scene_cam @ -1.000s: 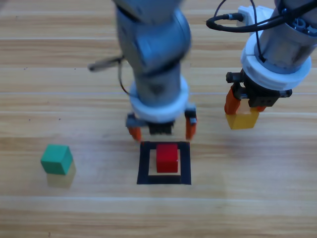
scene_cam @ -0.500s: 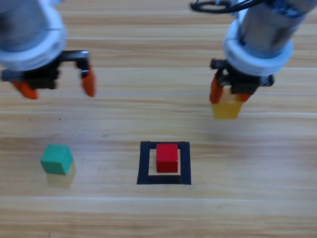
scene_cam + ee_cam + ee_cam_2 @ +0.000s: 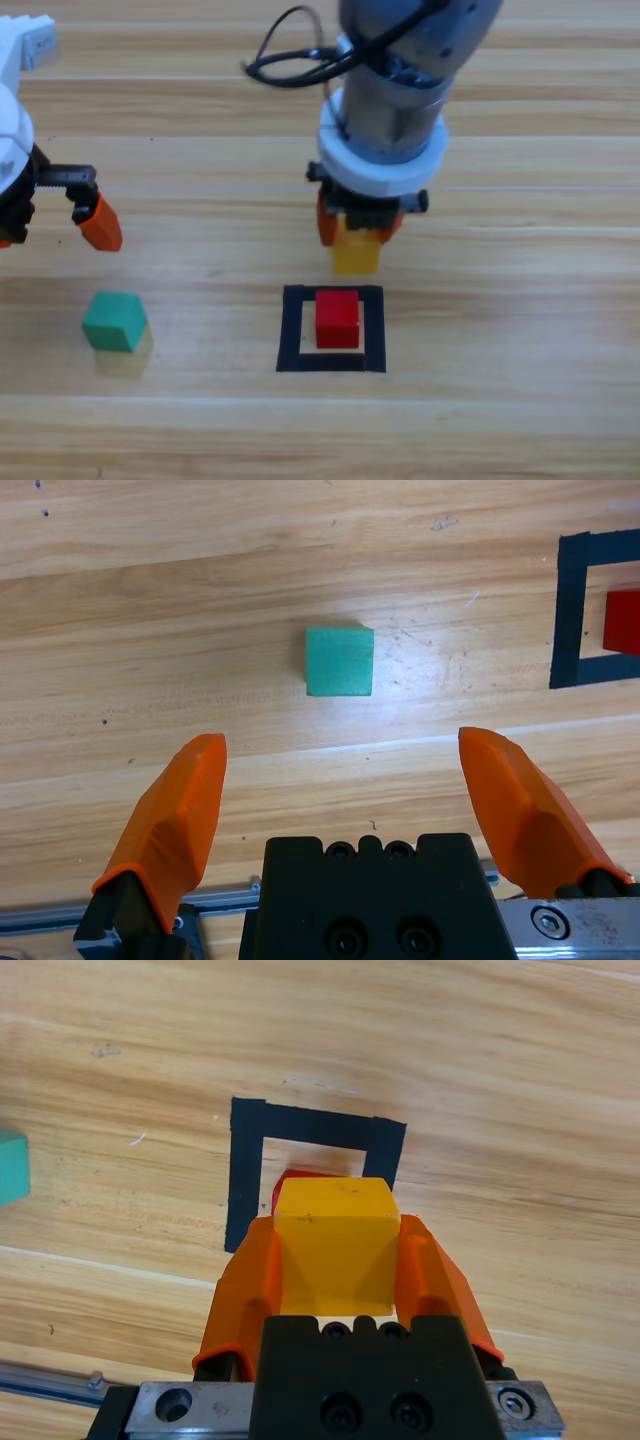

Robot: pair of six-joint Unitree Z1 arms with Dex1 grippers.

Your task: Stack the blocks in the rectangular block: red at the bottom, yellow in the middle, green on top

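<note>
Right gripper [image 3: 358,222]: fingers pinched on the yellow cube [image 3: 356,252], carried clear of the wooden table [image 3: 520,330], just off the 12 o'clock edge of the black tape square [image 3: 291,330]; in the right wrist view the cube [image 3: 336,1244] sat clamped between both orange jaws. Red cube [image 3: 338,318]: flat on the table inside the tape square, nothing on top. Green cube [image 3: 114,321]: on the table well out at 9 o'clock from the square, alone. Left gripper [image 3: 355,810]: at the high view's left edge, toward 11 o'clock from the green cube, jaws spread wide and holding nothing, green cube [image 3: 339,661] ahead of them
</note>
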